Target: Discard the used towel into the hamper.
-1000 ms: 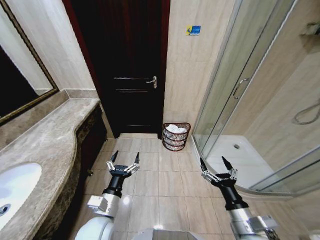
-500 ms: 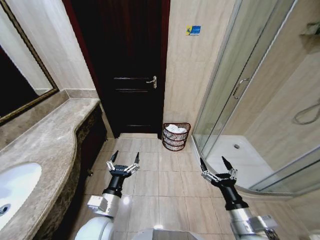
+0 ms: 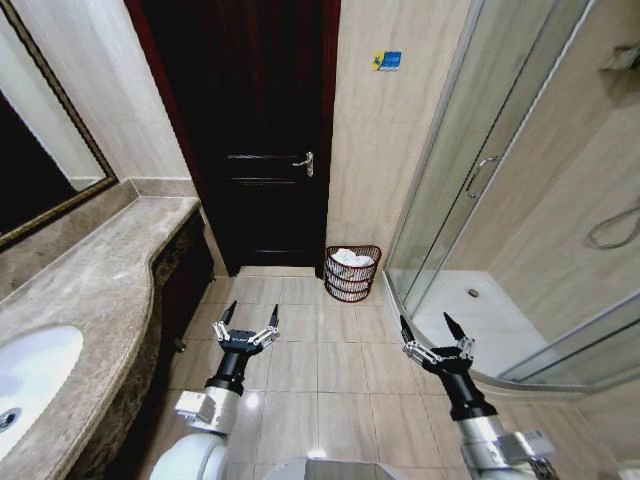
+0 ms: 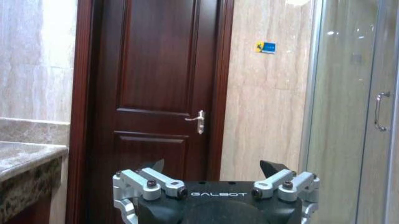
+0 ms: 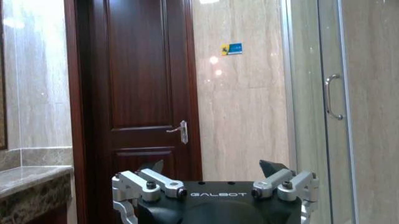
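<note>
The hamper (image 3: 353, 273), a small round dark reddish-brown wire basket, stands on the tiled floor against the wall, between the dark door and the shower. White towel cloth (image 3: 351, 259) lies inside it at the rim. My left gripper (image 3: 249, 318) hovers open over the floor tiles, well short of the hamper and to its left. My right gripper (image 3: 431, 332) is open too, nearer me and to the hamper's right. Both hold nothing. Each wrist view shows its own open gripper, left (image 4: 213, 167) and right (image 5: 212, 166), pointing toward the door.
A dark wooden door (image 3: 262, 130) with a metal handle (image 3: 305, 162) is straight ahead. A marble counter (image 3: 100, 270) with a white sink (image 3: 25, 375) runs along the left. The glass shower enclosure (image 3: 480, 180) curves in on the right. Tiled floor (image 3: 320, 370) lies between.
</note>
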Available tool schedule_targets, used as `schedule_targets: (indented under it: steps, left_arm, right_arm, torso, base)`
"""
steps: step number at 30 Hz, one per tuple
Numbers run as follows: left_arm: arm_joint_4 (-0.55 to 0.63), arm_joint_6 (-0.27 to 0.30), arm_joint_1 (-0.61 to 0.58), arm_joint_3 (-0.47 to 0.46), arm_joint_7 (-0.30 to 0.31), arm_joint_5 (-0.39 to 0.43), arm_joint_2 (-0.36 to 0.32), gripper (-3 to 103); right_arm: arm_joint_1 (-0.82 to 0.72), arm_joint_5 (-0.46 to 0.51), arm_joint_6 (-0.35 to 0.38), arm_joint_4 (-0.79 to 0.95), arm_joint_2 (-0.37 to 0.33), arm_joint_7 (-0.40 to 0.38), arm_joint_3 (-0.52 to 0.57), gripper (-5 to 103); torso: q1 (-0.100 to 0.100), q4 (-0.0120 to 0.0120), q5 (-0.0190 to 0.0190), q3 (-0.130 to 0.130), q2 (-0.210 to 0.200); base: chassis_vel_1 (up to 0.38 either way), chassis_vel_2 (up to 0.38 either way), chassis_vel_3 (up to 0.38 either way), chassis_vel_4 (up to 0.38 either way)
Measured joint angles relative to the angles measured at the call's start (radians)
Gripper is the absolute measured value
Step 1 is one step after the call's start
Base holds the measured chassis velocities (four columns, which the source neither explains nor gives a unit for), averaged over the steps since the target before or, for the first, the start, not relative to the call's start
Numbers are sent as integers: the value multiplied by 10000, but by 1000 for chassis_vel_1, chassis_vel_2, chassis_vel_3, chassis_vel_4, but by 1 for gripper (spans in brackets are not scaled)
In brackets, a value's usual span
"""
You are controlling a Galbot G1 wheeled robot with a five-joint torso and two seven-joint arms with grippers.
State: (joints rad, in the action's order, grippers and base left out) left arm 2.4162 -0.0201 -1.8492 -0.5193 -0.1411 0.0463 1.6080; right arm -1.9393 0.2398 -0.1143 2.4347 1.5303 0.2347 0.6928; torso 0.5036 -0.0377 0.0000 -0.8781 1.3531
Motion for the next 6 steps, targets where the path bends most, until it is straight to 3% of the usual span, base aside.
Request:
schedule_targets:
  steps: [6]
  left_arm:
    - [0, 0, 0, 0, 0, 0, 0, 100]
  right_arm:
    - [0, 0, 0, 0, 0, 0, 0, 100]
  torso:
    - [0, 0, 0, 0, 0]
  base:
    - [0, 0, 0, 0]
